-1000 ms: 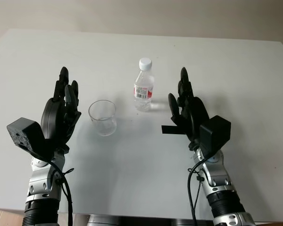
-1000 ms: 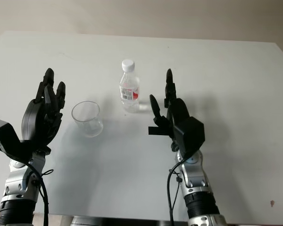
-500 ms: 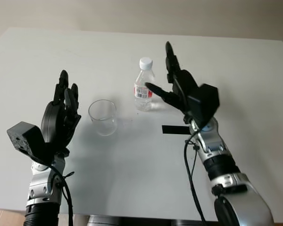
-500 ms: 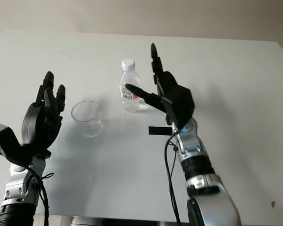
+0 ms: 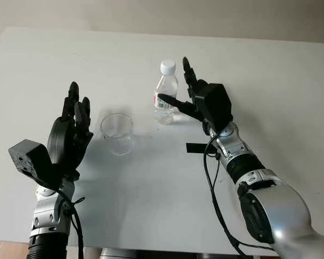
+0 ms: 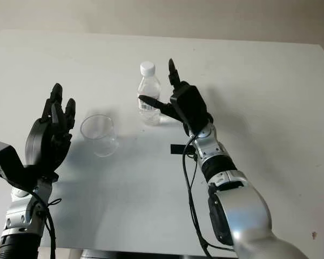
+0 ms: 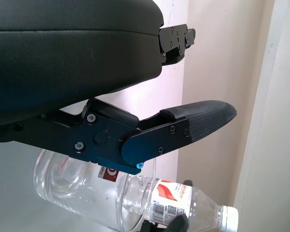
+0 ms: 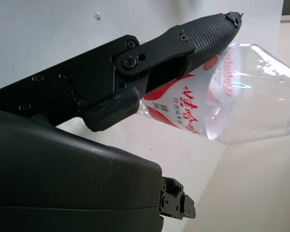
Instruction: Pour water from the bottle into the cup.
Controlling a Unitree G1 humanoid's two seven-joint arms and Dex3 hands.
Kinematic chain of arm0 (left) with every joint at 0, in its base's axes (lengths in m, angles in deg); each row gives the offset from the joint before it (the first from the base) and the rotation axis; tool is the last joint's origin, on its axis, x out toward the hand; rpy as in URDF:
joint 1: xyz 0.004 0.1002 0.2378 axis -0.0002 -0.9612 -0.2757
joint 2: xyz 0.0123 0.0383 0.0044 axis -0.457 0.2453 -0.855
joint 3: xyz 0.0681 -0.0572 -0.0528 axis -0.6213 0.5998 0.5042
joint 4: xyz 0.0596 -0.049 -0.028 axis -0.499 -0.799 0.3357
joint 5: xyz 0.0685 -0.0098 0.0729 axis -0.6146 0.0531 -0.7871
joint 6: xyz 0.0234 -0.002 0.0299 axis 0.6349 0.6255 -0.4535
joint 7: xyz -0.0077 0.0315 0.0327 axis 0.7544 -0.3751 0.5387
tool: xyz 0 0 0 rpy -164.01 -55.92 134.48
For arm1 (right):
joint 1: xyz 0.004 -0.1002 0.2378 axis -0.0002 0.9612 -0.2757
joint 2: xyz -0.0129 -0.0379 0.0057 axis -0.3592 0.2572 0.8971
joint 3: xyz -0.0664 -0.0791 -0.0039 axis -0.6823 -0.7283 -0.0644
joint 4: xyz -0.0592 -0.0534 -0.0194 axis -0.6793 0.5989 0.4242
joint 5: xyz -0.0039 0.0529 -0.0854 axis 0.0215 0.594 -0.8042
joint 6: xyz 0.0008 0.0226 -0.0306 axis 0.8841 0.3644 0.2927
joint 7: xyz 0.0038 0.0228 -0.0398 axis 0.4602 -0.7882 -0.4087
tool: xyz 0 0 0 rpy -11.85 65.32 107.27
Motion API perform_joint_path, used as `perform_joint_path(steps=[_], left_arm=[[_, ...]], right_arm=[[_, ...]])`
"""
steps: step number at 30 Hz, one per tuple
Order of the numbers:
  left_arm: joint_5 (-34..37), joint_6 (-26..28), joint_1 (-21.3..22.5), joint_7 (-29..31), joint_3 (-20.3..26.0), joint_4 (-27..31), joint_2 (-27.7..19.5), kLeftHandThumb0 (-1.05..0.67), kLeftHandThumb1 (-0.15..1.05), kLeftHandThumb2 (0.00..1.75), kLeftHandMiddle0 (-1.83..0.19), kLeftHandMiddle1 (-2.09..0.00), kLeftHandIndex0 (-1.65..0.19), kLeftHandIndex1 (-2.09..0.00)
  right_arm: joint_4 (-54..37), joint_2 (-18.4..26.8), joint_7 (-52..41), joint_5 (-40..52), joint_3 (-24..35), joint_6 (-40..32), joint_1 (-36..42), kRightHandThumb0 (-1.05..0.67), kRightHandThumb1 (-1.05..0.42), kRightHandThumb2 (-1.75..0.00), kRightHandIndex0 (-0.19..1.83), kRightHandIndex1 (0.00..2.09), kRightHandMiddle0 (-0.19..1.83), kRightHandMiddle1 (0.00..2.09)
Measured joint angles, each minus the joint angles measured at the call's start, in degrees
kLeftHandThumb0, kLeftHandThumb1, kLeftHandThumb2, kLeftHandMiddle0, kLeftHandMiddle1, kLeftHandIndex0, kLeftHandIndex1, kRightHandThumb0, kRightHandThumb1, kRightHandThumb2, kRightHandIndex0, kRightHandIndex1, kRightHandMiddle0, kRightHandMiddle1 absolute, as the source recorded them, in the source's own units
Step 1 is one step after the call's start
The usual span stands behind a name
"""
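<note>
Upright capped bottle (image 5: 166, 93) at upper centre of the white tabletop (image 5: 270, 81), clear cup (image 5: 116, 133) just left of it, apart. Right hand (image 5: 197, 102) open beside the bottle, thumb across its label, not clamped. Left hand (image 5: 69, 135) open, raised at left near the cup.
</note>
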Motion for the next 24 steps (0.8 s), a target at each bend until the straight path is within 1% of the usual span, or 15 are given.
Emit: perform_joint_path(steps=[6, 24], left_arm=[[0.0, 0.2, 0.0, -0.4, 0.0, 0.0, 0.0, -0.79, 1.05, 0.71, 0.09, -0.06, 0.14, -0.06], [0.0, -0.1, 0.0, -0.5, 0.0, -0.5, 0.3, -0.79, 1.05, 0.71, 0.10, -0.05, 0.15, -0.05]], right_arm=[[1.6, -0.4, 0.2, 0.0, 0.0, -0.1, -0.9, -1.05, -0.99, -0.05, -0.19, 0.00, -0.19, 0.00], [2.6, -2.5, -0.3, -1.6, -1.4, 0.2, -2.4, -1.03, -0.97, -0.05, -0.19, 0.00, -0.19, 0.00]])
